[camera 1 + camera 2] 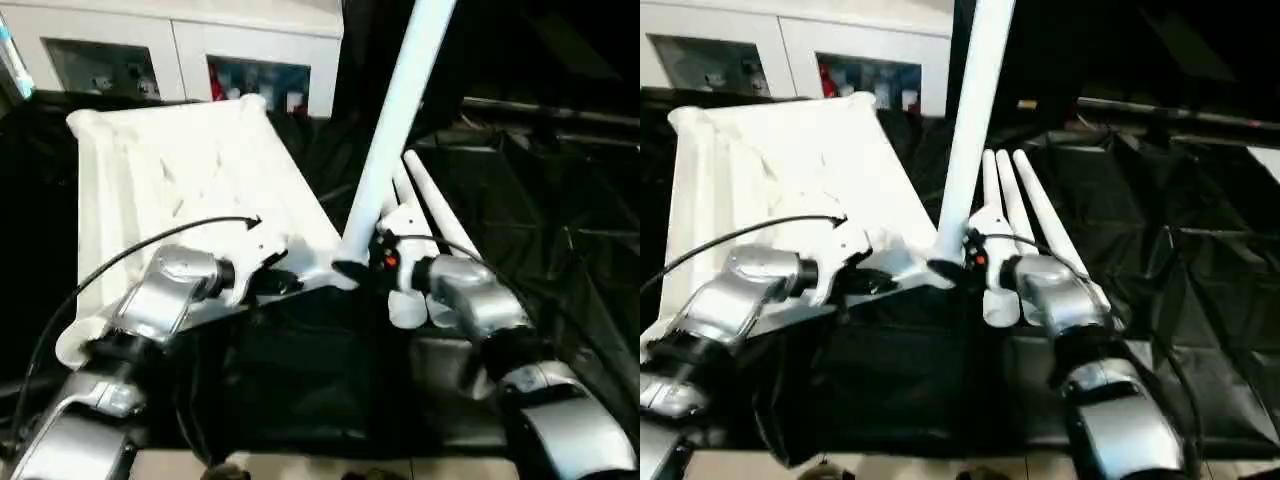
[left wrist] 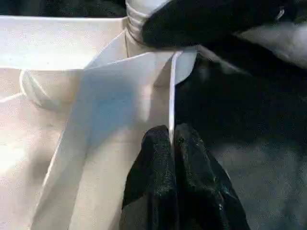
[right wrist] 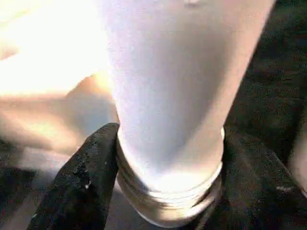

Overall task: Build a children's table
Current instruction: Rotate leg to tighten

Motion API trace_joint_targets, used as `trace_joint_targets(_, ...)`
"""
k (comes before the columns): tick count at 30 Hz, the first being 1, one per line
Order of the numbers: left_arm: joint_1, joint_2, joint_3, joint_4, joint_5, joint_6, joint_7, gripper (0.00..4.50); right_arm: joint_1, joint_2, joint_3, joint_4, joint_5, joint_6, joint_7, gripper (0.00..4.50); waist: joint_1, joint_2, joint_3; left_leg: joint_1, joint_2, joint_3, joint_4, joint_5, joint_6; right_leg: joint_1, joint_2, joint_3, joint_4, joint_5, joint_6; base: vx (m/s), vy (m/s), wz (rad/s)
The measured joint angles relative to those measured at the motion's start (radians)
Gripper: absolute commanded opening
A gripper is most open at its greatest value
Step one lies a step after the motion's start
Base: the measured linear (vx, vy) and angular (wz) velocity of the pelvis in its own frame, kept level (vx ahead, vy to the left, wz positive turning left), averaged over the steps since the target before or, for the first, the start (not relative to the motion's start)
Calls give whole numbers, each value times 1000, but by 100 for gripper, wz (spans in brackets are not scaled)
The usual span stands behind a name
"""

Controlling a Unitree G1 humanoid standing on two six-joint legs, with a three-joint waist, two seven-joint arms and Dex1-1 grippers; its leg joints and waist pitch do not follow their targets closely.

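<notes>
Left end effector [image 2: 171, 139] pinches tabletop [image 1: 180, 170] rim; right end effector [image 3: 163, 158] clamps leg [image 1: 395, 130] — tilted thread may cross-thread, jamming in socket.

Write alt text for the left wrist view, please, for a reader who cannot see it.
The left gripper pinches a thin white rim of the upturned table top. Beyond it, a black finger of the right gripper rests against the threaded end of a white leg at the corner socket.

table top [image 1: 180, 170]: white | leg [image 1: 395, 120]: white | cloth [image 1: 540, 200]: black
</notes>
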Motion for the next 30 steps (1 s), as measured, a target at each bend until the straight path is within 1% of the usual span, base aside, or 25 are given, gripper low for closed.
trace_joint_targets(2, -2, -27, -1, 1, 9, 14, 44, 0, -8, 16, -13, 21, 0, -17, -67, 273, 0, 0, 0, 0, -1, -1, 0, 0, 0, 2, -1, 0, -3, 0, 1, 0, 0, 0)
trace_joint_targets(4, -2, -33, -4, -1, 16, 16, 50, 0, -8, 23, -16, 27, 0, -36, -81, 273, -1, 0, 0, -2, -2, -2, 1, 0, 0, 2, -1, -1, -5, -1, 1, 0, 0, 0)
trace_joint_targets(5, -2, -33, -6, -3, 17, 16, 49, 0, -8, 23, -17, 29, 2, -41, -80, 329, -1, 0, 0, -3, -2, -2, 1, 0, 0, 2, -1, -1, -6, -1, 1, 0, 0, 0)
trace_joint_targets(6, -2, -33, -7, -4, 17, 16, 48, 0, -8, 23, -19, 30, 6, -45, -78, 343, -1, 0, 0, -4, -2, -2, 1, 0, 1, 2, -1, -1, -8, 0, 1, 0, 0, 0)
trace_joint_targets(8, -2, -33, -8, -6, 17, 16, 46, 0, -8, 26, -27, 30, 23, -52, -62, 349, -2, 0, 0, -4, -2, -2, 1, 0, 1, 2, -1, -1, -10, 0, 1, 0, 0, 0)
trace_joint_targets(10, 2, -25, -8, -17, 17, 15, 30, 0, -7, 21, -27, 31, 21, -59, -35, 378, -3, 0, 0, -6, -2, -2, 1, 0, 1, 1, -1, 0, -10, 0, 1, 0, 0, 0)
trace_joint_targets(13, 12, -8, -7, -33, 15, 4, 10, 0, -8, -3, -20, 32, 12, -63, 53, 378, -2, 0, 0, -6, -2, -2, 1, 0, 1, 0, -1, -1, -9, 4, 1, 0, 0, 0)
trace_joint_targets(15, 18, 7, -6, -44, 10, 0, -10, 0, -7, -32, 0, 31, 9, -61, 122, 378, -2, 0, 0, -7, -2, -2, 0, 0, 1, -1, -1, -1, -8, 10, 2, 0, 0, 0)
trace_joint_targets(17, 26, 38, -5, -51, 0, -23, -49, 0, 1, -80, 41, 4, 2, -52, 215, 378, -1, 0, 0, -7, -2, -2, -1, 0, 1, -4, -1, -1, -5, 10, 3, 0, 0, 0)
trace_joint_targets(19, 37, 72, -5, -62, -12, -48, -105, 0, 26, -133, 85, -51, -6, -46, 327, 378, 2, 0, 0, -7, 0, -2, -1, 0, 1, -4, 0, -1, -1, 10, 3, 0, 0, 0)
trace_joint_targets(22, 52, 109, -6, -82, -32, -68, -185, 0, 41, -189, 133, -101, -23, -46, 455, 378, 3, 0, 0, -8, 0, -2, -4, 0, 0, -6, 1, -1, -1, 10, 4, 0, 0, 0)
trace_joint_targets(24, 74, 147, -11, -118, -50, -70, -256, 0, 53, -242, 161, -145, -32, -46, 565, 378, 5, 0, 1, -10, 0, -2, -3, 0, 0, -6, 0, -1, -1, 10, 1, 0, 0, 0)
trace_joint_targets(27, 86, 173, -21, -139, -71, -76, -320, 0, 63, -272, 175, -174, -31, -43, 660, 378, 5, 0, 0, -12, 0, -2, 0, 0, 1, -6, 0, 0, -2, 9, 1, 0, 0, 0)
trace_joint_targets(30, 88, 189, -23, -144, -76, -82, -347, 0, 64, -285, 189, -188, -25, -30, 705, 378, 5, 0, 0, -14, 0, -2, 2, 0, 1, -7, 0, 0, -2, 9, 1, 0, 0, 0)
